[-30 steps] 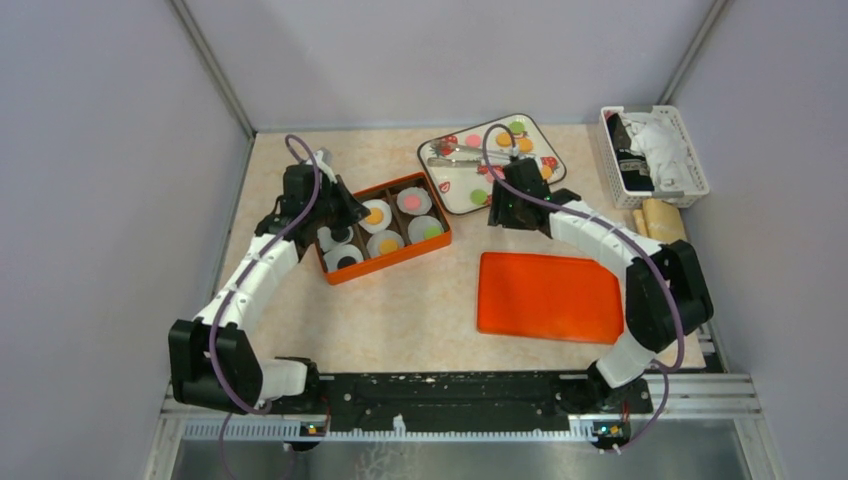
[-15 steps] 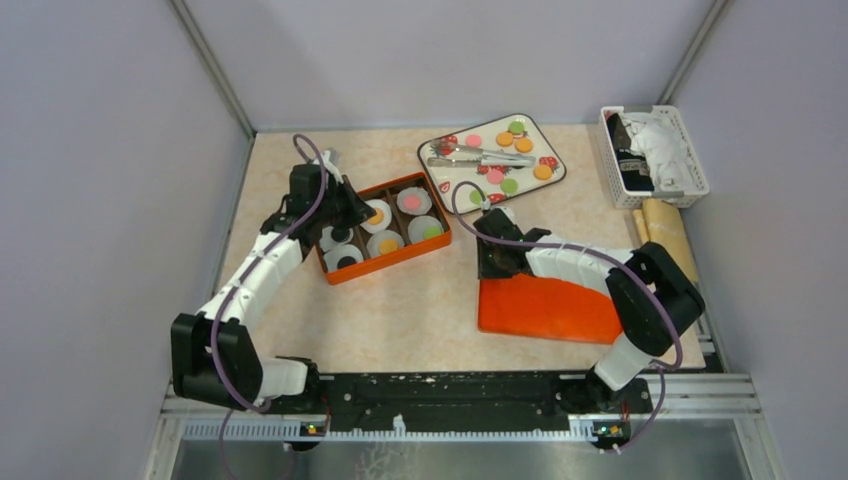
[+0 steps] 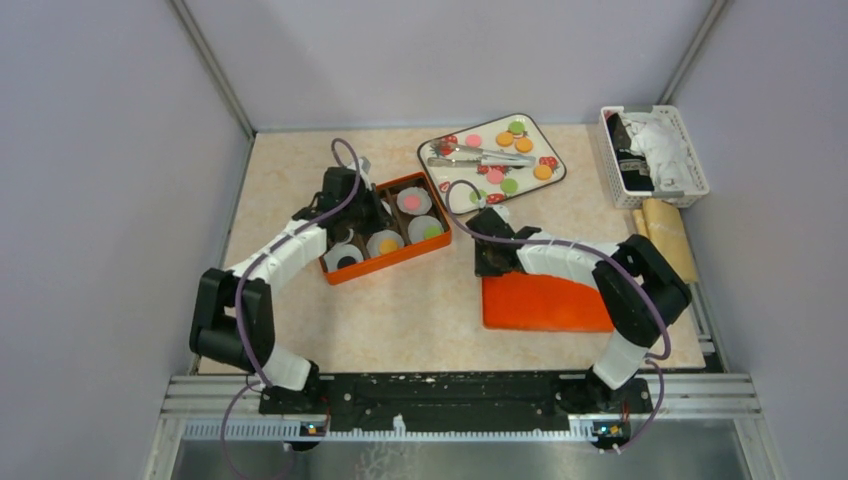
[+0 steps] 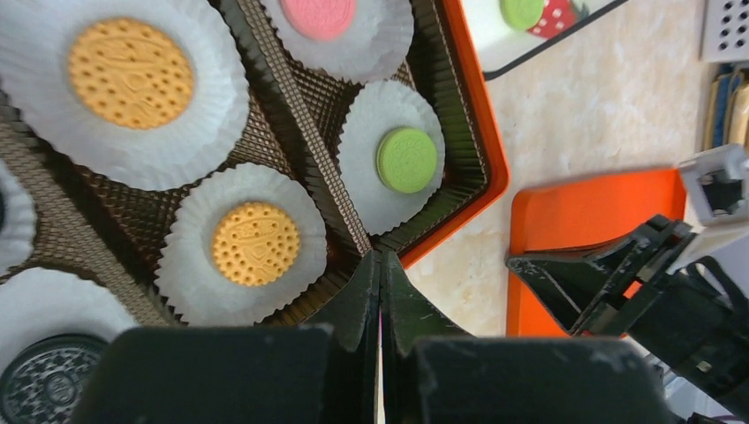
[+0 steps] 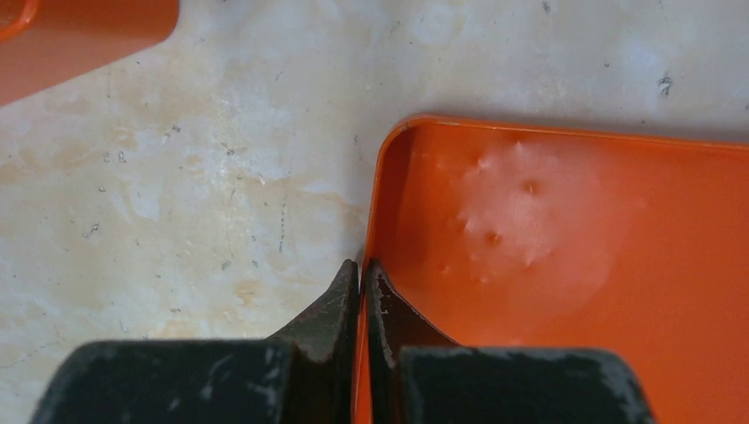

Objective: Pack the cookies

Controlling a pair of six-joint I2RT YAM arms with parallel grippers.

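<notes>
Right hand [image 5: 360,283] is pinched shut on the left rim of a flat orange lid [image 5: 574,265], near its far left corner. The thin rim is caught between the two fingertips. The lid lies on the tabletop [image 3: 420,310] in front of the right arm, its long axis running left to right.

To the left of that hand, and a little farther from the arm bases, sits an orange box [image 3: 388,256]. A strip of bare tabletop separates the box from the lid. The box is lined with white paper cups [image 4: 190,265] holding the cookies [image 4: 407,160]: orange, pink, green and black ones, one per cup where visible. Its long axis is tilted, the right end lying farther back than the left.

Left hand [image 4: 381,274] is closed with nothing between its fingertips. It hovers over the middle of the box.

More cookies lie on a strawberry-printed tray [image 3: 465,180] behind the box, well apart from both hands.

Judging by this, the lid must travel left and turn slightly to match the box, and the left hand looks to be in its path.
</notes>
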